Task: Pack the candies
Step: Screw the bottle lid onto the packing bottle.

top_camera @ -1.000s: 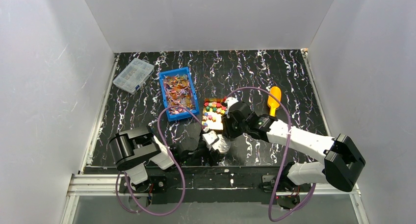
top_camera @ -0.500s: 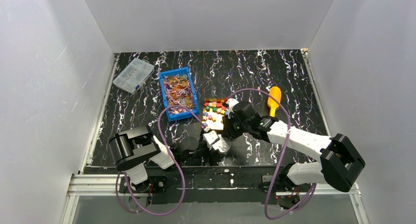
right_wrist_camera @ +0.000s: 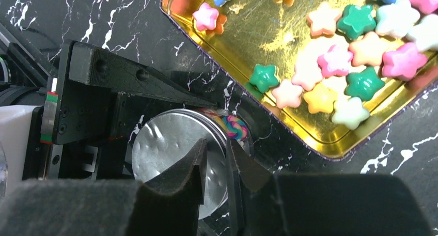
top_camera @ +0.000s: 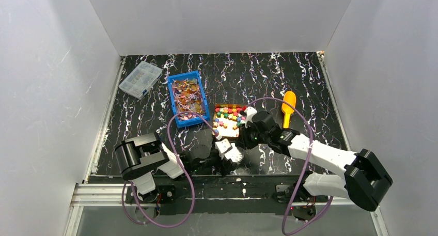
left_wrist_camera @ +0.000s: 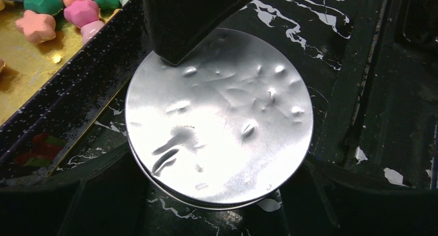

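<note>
The right gripper (right_wrist_camera: 216, 143) is staying by the edge of the tin's lid beside the gold tray (right_wrist_camera: 258, 24), its jaws narrowing. Most of the candies are sitting in their supply containers. The star-shaped candies (top_camera: 228, 117), pink, green, blue, yellow and orange, are lying loose in the gold tray. The wrapped candies (top_camera: 186, 95) are filling the blue bin (top_camera: 187, 124) just left of the tray. A rainbow-swirl one is showing in the round tin.

Just in front of the tray's near corner, the round tin (top_camera: 233, 153) is standing with its silver lid (left_wrist_camera: 219, 117) on. By my reading the packing is well along: the lid is on top, and some candy is already in. The left gripper (left_wrist_camera: 217, 171) is clasping the tin from both sides, fingers spread wide around it. The right gripper is hovering at the tray-side edge of the lid, fingers almost together with a thin gap; whether they are pinching the rim I cannot tell.

The orange scoop (top_camera: 287, 106) is lying untouched to the right of the tray, and the clear organiser box (top_camera: 140, 79) is sitting well off to the tray's left, beyond the bin
</note>
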